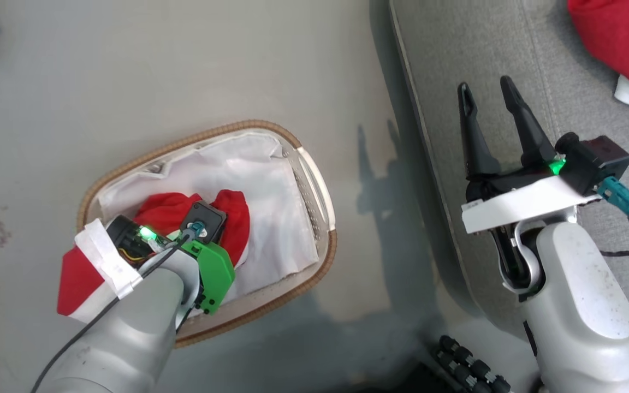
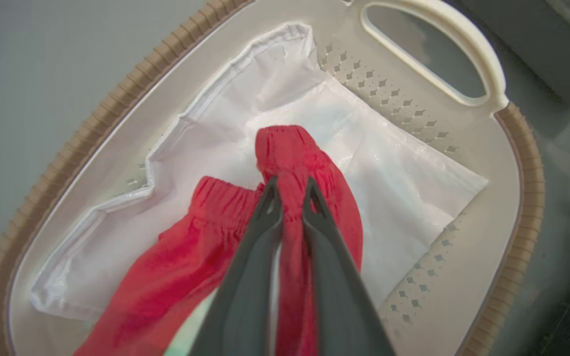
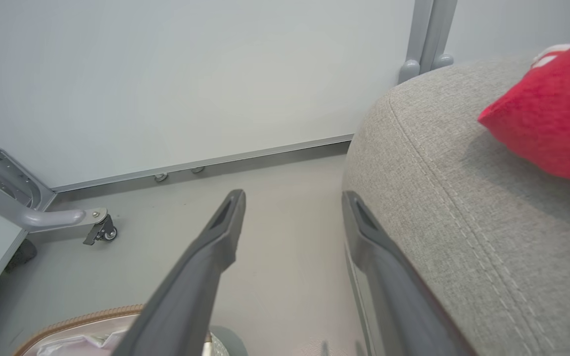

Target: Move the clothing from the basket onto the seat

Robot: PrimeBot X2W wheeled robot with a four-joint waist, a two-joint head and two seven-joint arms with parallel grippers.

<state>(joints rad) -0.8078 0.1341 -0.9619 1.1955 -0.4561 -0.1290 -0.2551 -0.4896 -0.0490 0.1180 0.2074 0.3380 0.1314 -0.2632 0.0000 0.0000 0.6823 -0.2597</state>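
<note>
**Figure.** At far left, a white-banded end of the clothing (image 1: pixel 79 284) is trailing over the brown rim of the basket (image 1: pixel 221 129), which is standing on the floor (image 1: pixel 129 82). The left gripper (image 2: pixel 290 185) is reaching down into the basket. Its jaws are nearly closed and are pinching a raised fold of the red fabric just behind the gathered band, probably because a bunched fold offers more purchase than flat cloth. The white lining (image 2: pixel 389 168) is lying beneath and is not being caught. To the right, the right gripper (image 1: pixel 486 90) is hovering over the left edge of the seat (image 1: pixel 456 33), jaws standing well apart and holding nothing, seemingly parked clear of the transfer path. At far right, a second red garment (image 1: pixel 620 38) is lying on the seat, suggesting the task is partly done.
</note>
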